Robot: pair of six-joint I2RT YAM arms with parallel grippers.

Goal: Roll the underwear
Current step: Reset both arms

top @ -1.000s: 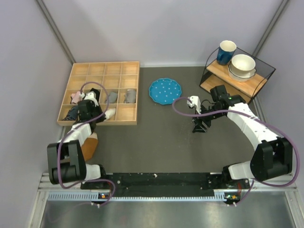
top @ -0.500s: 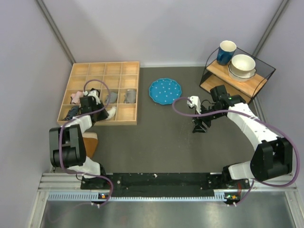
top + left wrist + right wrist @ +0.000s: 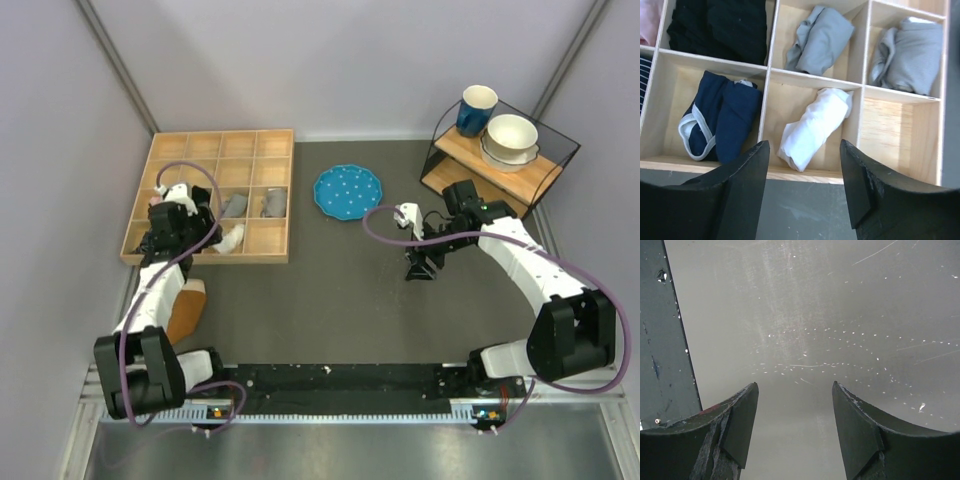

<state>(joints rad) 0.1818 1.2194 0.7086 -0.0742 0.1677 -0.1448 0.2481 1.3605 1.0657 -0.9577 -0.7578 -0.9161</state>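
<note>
White and rolled into a short tube, the underwear point(image 3: 812, 127) lies slantwise in a compartment of the wooden tray point(image 3: 900, 135). It is straight ahead of the left jaws, and in the wrist view it shows in the gap between the two dark fingers point(image 3: 740, 200), touched by neither. The left jaws stand well apart and hold nothing; they hang over the tray's near edge.

One compartment to the left of the roll sits a navy bundle point(image 3: 720, 117) with pale trim. In the row beyond are a grey bundle point(image 3: 820, 37) directly past the roll, a second grey bundle point(image 3: 907, 52) to its right, and a black bundle point(image 3: 720, 27) to its left.

The right jaws are parted too and empty — only bare grey table point(image 3: 840, 315) shows between them. They are well apart from the tray, and the blue plate point(image 3: 348, 191) lies beyond them to their left.
</note>
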